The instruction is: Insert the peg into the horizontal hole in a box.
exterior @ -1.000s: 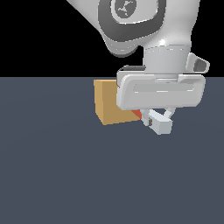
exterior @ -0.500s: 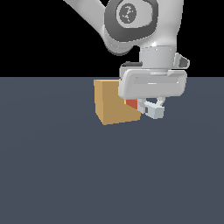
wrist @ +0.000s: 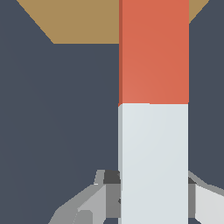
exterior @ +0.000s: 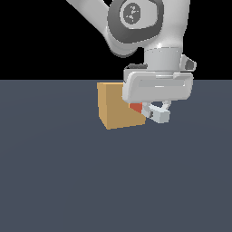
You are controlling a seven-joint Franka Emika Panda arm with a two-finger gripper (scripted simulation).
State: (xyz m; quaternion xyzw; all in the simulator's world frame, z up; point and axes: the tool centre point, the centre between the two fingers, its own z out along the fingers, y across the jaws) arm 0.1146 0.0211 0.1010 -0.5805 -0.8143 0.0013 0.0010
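The tan box [exterior: 118, 106] sits on the dark floor. My gripper [exterior: 157, 113] is just off the box's side on the exterior view's right, shut on the peg. Both the peg's pale grey-white end and its orange-red end [exterior: 135, 108] show there, the orange-red one at the box's edge. In the wrist view the peg runs from its pale grey-white half [wrist: 153, 162], held between my fingers [wrist: 107, 194], to its orange-red half [wrist: 153, 52], which points at the box [wrist: 74, 22]. The hole is hidden in both views. I cannot tell whether the peg's tip touches the box.
A flat dark grey-blue floor [exterior: 68, 181] spreads around the box. The arm's white wrist and hand [exterior: 156, 86] hang over the box's side on the exterior view's right.
My gripper with the peg has risen in the picture and shifted slightly toward the exterior view's left. The orange-red end now sits at the box's edge.
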